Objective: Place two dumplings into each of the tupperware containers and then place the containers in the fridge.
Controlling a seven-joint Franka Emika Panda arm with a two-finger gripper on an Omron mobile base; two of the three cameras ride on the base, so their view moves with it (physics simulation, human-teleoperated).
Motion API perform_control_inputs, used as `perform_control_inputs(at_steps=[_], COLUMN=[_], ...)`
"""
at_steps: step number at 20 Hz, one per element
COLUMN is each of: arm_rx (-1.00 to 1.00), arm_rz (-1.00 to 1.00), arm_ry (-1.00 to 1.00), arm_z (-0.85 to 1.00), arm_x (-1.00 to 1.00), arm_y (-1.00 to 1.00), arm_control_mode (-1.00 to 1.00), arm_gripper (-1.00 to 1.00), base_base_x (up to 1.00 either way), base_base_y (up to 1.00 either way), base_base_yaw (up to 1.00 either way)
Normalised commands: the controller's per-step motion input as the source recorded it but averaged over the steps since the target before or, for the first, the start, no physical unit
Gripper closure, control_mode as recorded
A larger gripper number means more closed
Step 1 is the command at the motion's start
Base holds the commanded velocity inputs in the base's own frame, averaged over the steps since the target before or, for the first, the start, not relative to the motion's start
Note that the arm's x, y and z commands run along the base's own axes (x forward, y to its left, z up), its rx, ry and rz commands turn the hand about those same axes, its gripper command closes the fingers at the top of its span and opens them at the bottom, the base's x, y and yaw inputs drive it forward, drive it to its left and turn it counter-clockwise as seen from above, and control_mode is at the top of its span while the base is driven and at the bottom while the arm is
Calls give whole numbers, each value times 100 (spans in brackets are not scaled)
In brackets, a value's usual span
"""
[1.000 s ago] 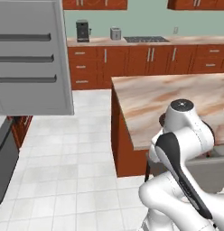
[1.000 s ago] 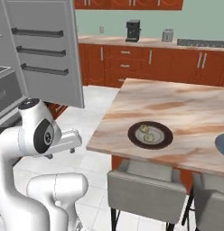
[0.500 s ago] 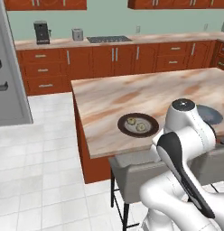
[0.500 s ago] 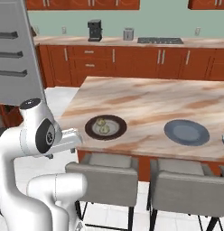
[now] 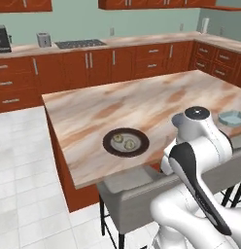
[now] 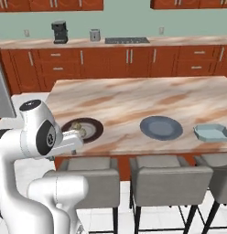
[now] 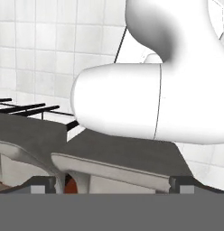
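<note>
With its gripper (image 7: pixel 113 185) released and empty, low over grey stools (image 7: pixel 109 153), the robot faces dumplings (image 5: pixel 123 140) on the dark-rimmed plate (image 5: pixel 126 142) at centre and a tupperware container (image 6: pixel 212 132) at far right; reaching risks clipping the island's edge (image 6: pixel 133 146).

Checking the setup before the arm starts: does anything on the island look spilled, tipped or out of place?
Nothing stands out. Two dumplings sit on the dark-rimmed plate, the grey-blue plate lies flat, and a tupperware container rests upright near the island's edge.
</note>
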Motion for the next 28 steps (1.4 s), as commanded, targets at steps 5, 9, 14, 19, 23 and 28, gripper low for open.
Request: perform_control_inputs(at_steps=[5,9,14,19,23,28], arm_rx=[0,0,0,0,0,0], arm_rz=[0,0,0,0,0,0], arm_ry=[0,0,0,0,0,0], arm_z=[0,0,0,0,0,0], arm_x=[0,0,0,0,0,0], arm_y=[0,0,0,0,0,0], arm_control_mode=[100,100,100,100,100,100], arm_gripper=[-100,-100,-100,-100,-100,-100], base_base_x=[27,35,41,5,5,24], base_base_y=[-37,-88,-90,-100,-100,-96], base_base_yaw=[-28,-24,-22,-27,-18,-13])
